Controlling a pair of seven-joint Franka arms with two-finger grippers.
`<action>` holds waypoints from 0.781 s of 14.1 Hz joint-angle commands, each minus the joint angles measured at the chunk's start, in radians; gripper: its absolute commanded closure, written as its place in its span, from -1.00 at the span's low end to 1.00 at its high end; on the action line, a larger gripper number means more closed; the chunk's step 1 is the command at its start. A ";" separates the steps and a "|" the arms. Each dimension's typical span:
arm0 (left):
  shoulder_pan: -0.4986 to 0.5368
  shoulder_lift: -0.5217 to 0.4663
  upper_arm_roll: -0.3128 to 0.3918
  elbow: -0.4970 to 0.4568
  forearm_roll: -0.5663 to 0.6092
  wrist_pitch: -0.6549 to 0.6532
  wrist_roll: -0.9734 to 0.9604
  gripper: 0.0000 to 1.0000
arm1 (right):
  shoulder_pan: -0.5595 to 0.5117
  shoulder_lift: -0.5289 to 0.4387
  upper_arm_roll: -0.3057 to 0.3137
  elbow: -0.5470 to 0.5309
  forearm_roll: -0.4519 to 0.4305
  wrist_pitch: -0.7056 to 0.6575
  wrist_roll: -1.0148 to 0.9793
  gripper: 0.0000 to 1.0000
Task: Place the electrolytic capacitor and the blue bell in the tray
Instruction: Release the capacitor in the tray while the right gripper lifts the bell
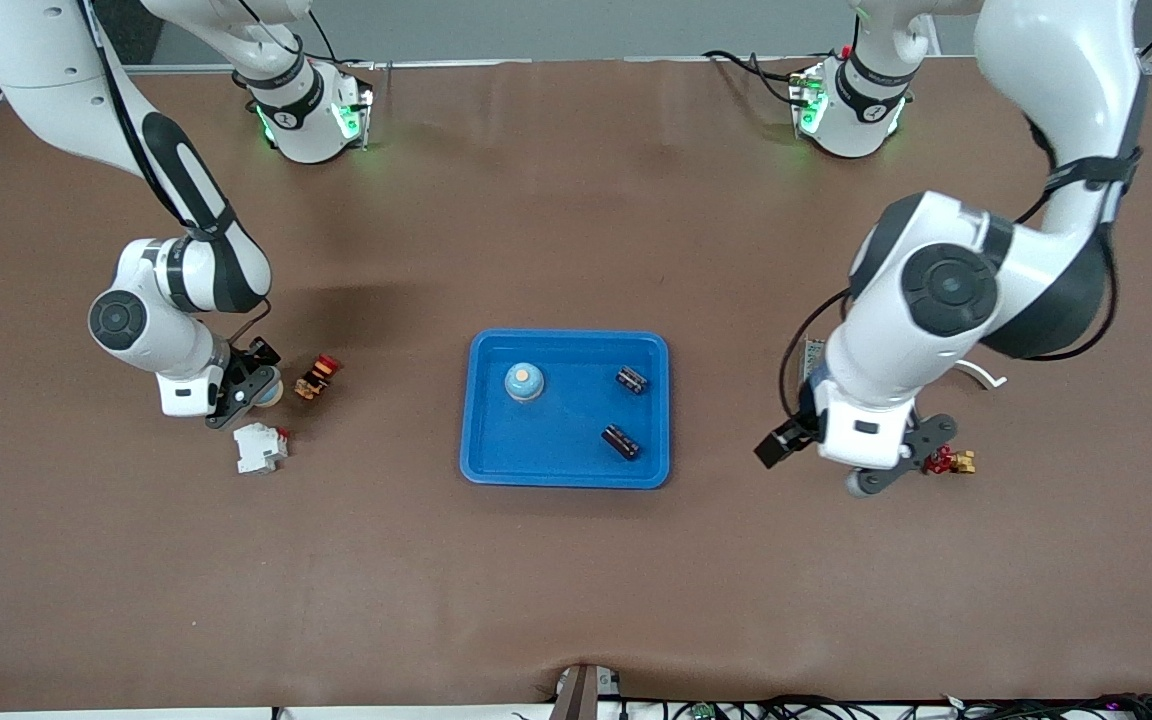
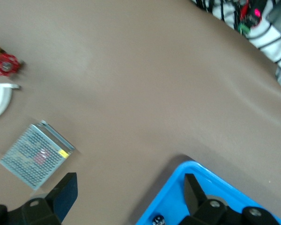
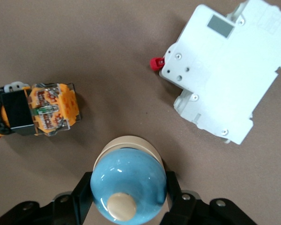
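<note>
One blue bell [image 3: 128, 182], R gripper [image 3: 126, 199] clamped.

Tabletop [image 1: 556, 600]: matte brown covering, faintly creased, spanning nearly the whole front view. Pale grey wall strip [image 1: 576, 25] along the robots' edge. Cable bundle [image 1: 836, 708] (dark, tangled) along the camera-side edge. Lighting even, shadows soft.

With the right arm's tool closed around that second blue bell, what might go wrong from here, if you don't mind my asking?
1. The right tool grips the blue bell on its rounded dome, so it might slip out during the lift.
2. The orange push-button switch and white circuit breaker lie close beside it and could get nudged.
3. The tray already holds a bell and two capacitors; a careless drop might knock them.
</note>
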 commanded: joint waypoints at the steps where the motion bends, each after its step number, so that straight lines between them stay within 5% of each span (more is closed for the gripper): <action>1: 0.021 -0.061 0.006 -0.031 -0.010 -0.020 0.083 -1.00 | -0.010 -0.002 0.010 -0.002 -0.012 -0.001 0.000 0.24; 5: 0.075 -0.124 0.001 -0.031 -0.010 -0.116 0.164 -1.00 | -0.010 -0.012 0.011 0.047 -0.010 -0.053 0.003 0.24; 11: 0.158 -0.216 -0.002 -0.029 -0.050 -0.201 0.419 -1.00 | 0.052 -0.075 0.017 0.305 0.022 -0.473 0.179 0.24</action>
